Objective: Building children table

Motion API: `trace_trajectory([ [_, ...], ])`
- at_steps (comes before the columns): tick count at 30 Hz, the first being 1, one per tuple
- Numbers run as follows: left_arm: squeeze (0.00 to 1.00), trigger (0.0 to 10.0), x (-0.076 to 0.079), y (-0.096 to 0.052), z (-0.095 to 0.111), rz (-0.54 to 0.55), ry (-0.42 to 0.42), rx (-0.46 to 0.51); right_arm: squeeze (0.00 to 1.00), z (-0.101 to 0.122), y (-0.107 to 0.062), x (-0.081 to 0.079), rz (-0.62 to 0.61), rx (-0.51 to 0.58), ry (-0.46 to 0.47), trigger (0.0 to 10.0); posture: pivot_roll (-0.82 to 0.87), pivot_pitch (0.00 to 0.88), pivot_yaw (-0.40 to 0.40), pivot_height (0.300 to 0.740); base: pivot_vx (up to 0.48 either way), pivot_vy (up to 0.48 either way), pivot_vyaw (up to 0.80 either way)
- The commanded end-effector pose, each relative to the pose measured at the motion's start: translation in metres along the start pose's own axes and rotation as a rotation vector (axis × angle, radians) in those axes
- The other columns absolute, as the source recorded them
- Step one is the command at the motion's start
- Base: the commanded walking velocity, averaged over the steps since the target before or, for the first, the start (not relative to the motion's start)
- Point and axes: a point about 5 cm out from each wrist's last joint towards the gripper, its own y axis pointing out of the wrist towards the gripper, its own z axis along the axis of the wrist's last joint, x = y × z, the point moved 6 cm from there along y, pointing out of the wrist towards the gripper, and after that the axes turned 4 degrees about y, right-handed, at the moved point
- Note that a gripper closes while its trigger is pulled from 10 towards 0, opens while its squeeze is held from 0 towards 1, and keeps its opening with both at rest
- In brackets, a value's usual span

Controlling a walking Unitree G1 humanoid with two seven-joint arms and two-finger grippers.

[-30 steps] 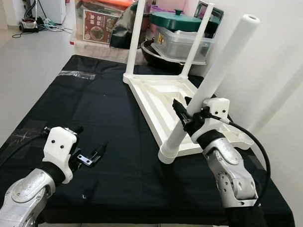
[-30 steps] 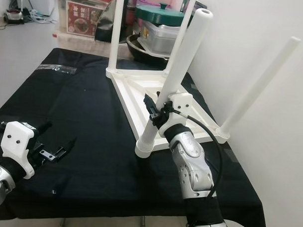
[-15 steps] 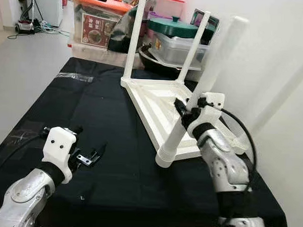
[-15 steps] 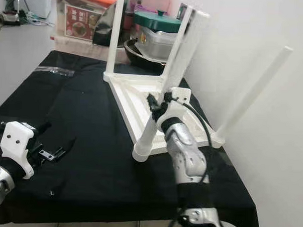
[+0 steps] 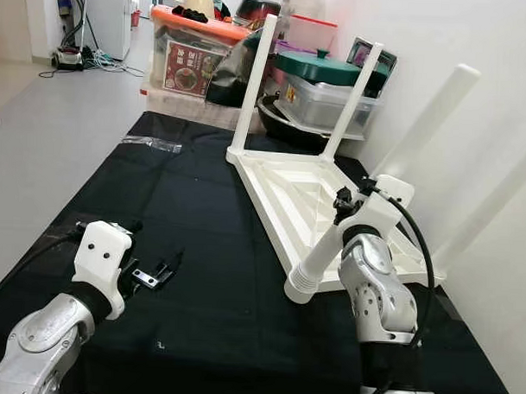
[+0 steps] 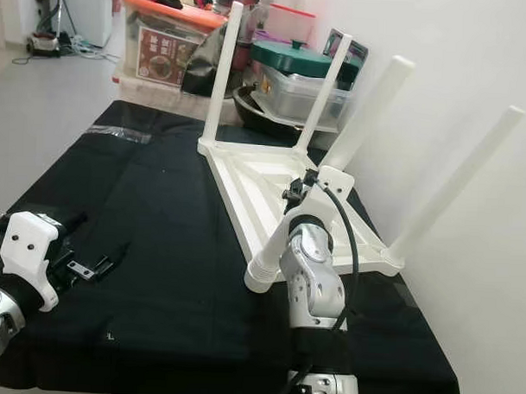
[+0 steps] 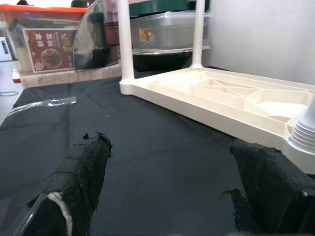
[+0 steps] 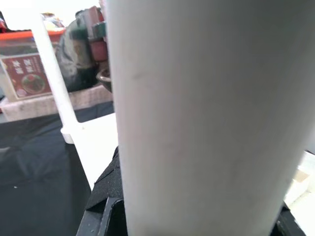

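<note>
Even, bright indoor light fills both head views, which are sharp throughout, with straight edges bowing slightly toward the corners. The matte black cloth-covered desk swallows light and shows almost no shadows, while the pale floor gleams softly. In the right wrist view, the white plastic table leg looms near, blurred and softly shaded.

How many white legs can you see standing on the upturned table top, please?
4: two at the far corners, one near leg held in the right pincer, and one by the wall.
</note>
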Motion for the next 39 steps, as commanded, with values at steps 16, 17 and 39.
trace_trajectory([
  [16, 0.0, 10.0, 0.004, 0.007, 0.016, -0.059, 0.006, 0.065, 0.0, 0.061, 0.0, -0.074, 0.52, -0.025, 0.212, 0.0, 0.13, 0.0, -0.192, 0.74, 0.0, 0.0, 0.0],
  [17, 0.0, 10.0, 0.004, 0.007, 0.02, -0.069, 0.011, 0.077, 0.0, 0.084, -0.003, -0.082, 0.579, 0.011, 0.238, 0.0, 0.13, 0.0, -0.192, 0.74, 0.0, 0.0, 0.0],
  [39, 0.0, 10.0, 0.015, 0.022, 0.043, -0.381, 0.235, 0.084, 0.0, 0.089, -0.057, -0.155, 0.969, -0.062, 0.181, 0.0, 0.13, 0.0, -0.158, 0.74, 0.0, 0.0, 0.0],
])
